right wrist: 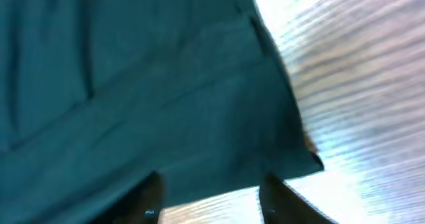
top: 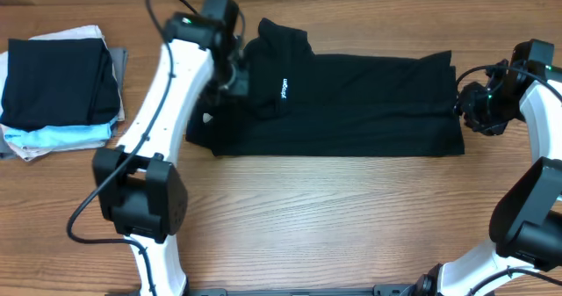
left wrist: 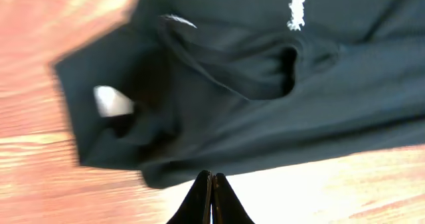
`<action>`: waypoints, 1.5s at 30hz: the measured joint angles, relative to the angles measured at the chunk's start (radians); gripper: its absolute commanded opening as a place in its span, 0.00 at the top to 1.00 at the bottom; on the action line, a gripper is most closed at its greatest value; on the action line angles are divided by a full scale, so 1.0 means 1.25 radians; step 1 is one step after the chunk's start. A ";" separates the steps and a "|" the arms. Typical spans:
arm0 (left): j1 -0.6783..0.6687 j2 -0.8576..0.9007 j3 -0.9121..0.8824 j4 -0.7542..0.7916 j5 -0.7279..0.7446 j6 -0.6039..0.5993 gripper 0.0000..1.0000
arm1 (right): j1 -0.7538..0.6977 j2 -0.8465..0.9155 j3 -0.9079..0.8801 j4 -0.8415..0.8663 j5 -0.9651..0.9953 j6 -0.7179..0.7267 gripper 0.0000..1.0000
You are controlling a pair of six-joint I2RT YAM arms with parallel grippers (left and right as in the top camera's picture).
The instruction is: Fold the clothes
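The soft, limp black T-shirt (top: pixel 351 103) lies as a long band along the far edge of the tabletop (top: pixel 307 217), probably best pinched at its end corners; the left gripper (left wrist: pixel 211 194) has its fingers pressed together, the right gripper (right wrist: pixel 211 187) has them spread over the hem.

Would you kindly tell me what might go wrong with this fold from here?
The left gripper is shut and empty near the bunched end of the T-shirt; that lump could get folded in.
The right gripper stands open at the layered hem corner; it might catch only the top layer.
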 measured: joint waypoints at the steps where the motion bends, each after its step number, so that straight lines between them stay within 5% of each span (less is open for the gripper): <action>1: -0.014 0.000 -0.023 0.014 0.005 0.000 0.96 | 0.000 0.000 0.000 -0.001 -0.005 0.002 0.58; 20: -0.145 0.002 -0.274 0.295 -0.031 -0.006 0.96 | 0.000 0.000 0.000 0.006 -0.022 0.002 0.43; 45: -0.145 0.068 -0.296 0.518 -0.108 -0.007 0.96 | 0.000 0.000 0.000 0.006 -0.023 0.002 0.35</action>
